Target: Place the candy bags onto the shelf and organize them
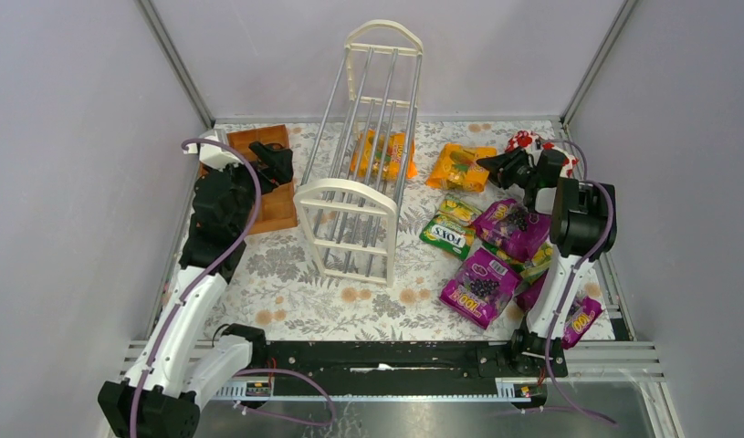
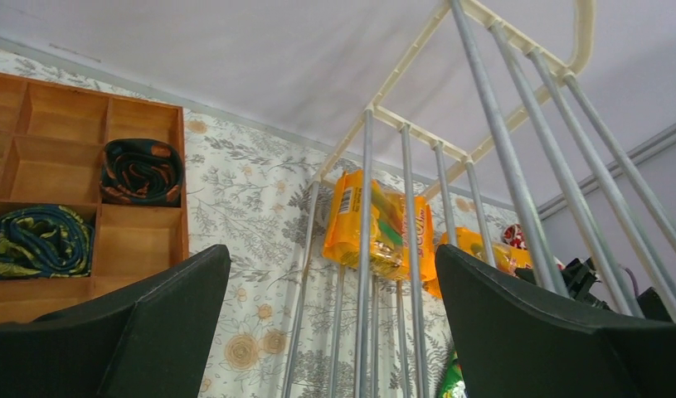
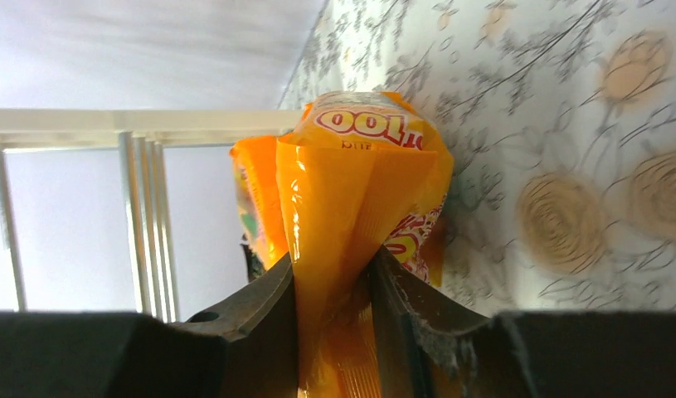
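Closest to view, a black rail (image 1: 377, 365) carries both arm bases at six o'clock on a flower-patterned table (image 1: 304, 283). At the table's centre, reaching toward twelve, is the cream shelf (image 1: 345, 196) with its silver rods. At two o'clock from it, the right gripper (image 1: 497, 169) pinches the edge of an orange candy bag (image 1: 457, 167). Its narrow jaws squeeze the plastic into a fold, and the bag's body appears to lie on the table. A second orange bag (image 1: 383, 155) shows through the rods toward the shelf's twelve o'clock end; whether it rests on a tier cannot be told. Purple bags (image 1: 512, 226) and a green bag (image 1: 448, 235) lie heaped at four o'clock, with a red packet (image 1: 523, 141) beyond the gripper. At ten o'clock the left gripper (image 1: 275, 164) hangs over a wooden tray (image 1: 272, 205), jaws wide, holding nothing.

The step in hand looks like picking up the orange bag. The hold is on a thin crimped edge, so it seems wise to lift slowly and let the bag hang free. It could then go in flat between the rods, beside the other orange one, and be released only once the rods carry it.
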Controlling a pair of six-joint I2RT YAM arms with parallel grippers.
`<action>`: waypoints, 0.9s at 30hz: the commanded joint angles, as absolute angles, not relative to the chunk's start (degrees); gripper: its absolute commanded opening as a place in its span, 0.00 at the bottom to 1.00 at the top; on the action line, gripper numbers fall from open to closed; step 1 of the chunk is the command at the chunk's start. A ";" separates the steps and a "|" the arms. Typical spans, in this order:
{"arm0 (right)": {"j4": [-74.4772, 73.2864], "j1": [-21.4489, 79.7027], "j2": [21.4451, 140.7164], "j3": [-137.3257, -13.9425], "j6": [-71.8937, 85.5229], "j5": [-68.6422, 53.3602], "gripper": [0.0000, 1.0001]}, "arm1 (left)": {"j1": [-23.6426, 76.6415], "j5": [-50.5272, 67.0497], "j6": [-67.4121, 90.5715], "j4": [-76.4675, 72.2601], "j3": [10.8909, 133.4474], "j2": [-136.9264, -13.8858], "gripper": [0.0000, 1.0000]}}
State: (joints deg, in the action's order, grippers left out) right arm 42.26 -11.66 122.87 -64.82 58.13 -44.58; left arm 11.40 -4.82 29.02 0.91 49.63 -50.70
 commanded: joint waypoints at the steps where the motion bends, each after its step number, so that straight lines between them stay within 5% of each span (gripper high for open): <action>1: 53.99 -11.34 115.34 -62.60 64.70 -49.25 0.29 | 13.04 -6.09 28.40 -1.63 50.36 -48.00 0.99; 9: 53.39 -11.34 108.93 -57.31 65.60 -48.94 0.20 | 15.35 -8.22 27.17 -1.67 50.02 -45.54 0.99; 13: 46.67 -11.41 106.81 -56.43 61.79 -47.53 0.24 | 16.05 -8.41 26.98 -1.75 49.93 -45.10 0.99; 17: 35.59 -11.55 108.11 -58.32 53.87 -44.06 0.36 | 16.52 -8.72 26.73 -1.82 49.92 -45.14 0.99; 27: 14.63 -14.50 114.84 -65.90 40.91 -40.23 0.99 | 16.52 -8.12 26.78 -1.76 50.07 -48.05 0.99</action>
